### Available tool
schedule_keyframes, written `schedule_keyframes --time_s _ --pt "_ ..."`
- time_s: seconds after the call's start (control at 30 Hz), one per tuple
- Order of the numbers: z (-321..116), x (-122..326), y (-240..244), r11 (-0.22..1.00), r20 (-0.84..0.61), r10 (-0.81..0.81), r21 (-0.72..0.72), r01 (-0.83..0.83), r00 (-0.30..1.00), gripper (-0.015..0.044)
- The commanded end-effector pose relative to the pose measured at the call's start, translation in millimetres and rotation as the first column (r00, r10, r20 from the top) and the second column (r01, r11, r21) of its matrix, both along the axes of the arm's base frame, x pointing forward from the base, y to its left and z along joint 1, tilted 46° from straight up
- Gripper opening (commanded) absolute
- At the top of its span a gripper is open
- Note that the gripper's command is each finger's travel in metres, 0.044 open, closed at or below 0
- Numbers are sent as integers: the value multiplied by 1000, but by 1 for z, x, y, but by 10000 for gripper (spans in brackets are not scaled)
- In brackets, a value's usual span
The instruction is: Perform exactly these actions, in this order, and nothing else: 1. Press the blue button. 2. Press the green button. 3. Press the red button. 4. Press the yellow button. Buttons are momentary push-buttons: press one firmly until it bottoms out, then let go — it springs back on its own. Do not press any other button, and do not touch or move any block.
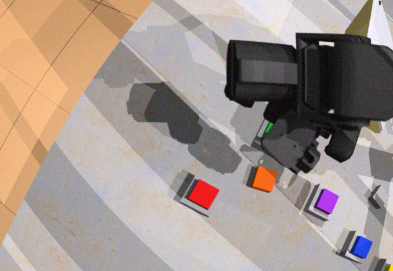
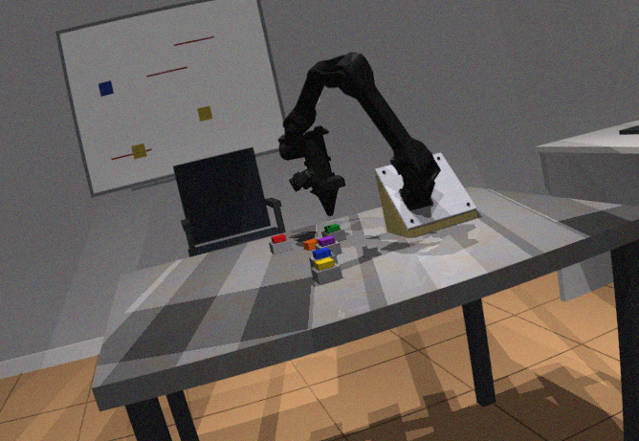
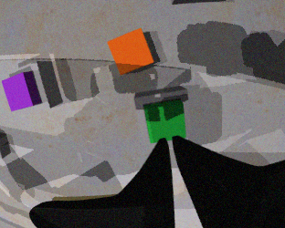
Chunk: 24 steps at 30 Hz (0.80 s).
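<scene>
Claw (image 3: pixel 172 139) pinched closed, empty; hung above green button (image 3: pixel 164 120), which lay straight below tips; descent pending.

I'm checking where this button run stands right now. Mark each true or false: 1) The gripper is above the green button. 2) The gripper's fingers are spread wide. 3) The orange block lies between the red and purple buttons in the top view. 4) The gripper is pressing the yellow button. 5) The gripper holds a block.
1) True: the gripper points down over the green button, above it and apparently not yet touching.
2) False: the fingers are shut, tips nearly together.
3) True: the orange block lies between the red button and the purple button.
4) False: the yellow button is well away from the gripper.
5) False: it holds nothing.
</scene>
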<state>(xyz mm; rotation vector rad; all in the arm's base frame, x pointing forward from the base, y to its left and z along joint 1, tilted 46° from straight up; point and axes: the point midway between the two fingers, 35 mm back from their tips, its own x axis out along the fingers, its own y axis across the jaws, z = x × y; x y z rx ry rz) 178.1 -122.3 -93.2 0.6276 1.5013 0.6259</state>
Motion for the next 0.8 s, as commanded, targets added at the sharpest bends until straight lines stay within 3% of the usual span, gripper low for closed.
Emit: schedule_keyframes --time_s 0.0,0.77 --pt "-3 1 2 1000 7 -15 -8 15 1000 20" --pt "-27 1 26 1000 7 -15 -6 15 1000 20"
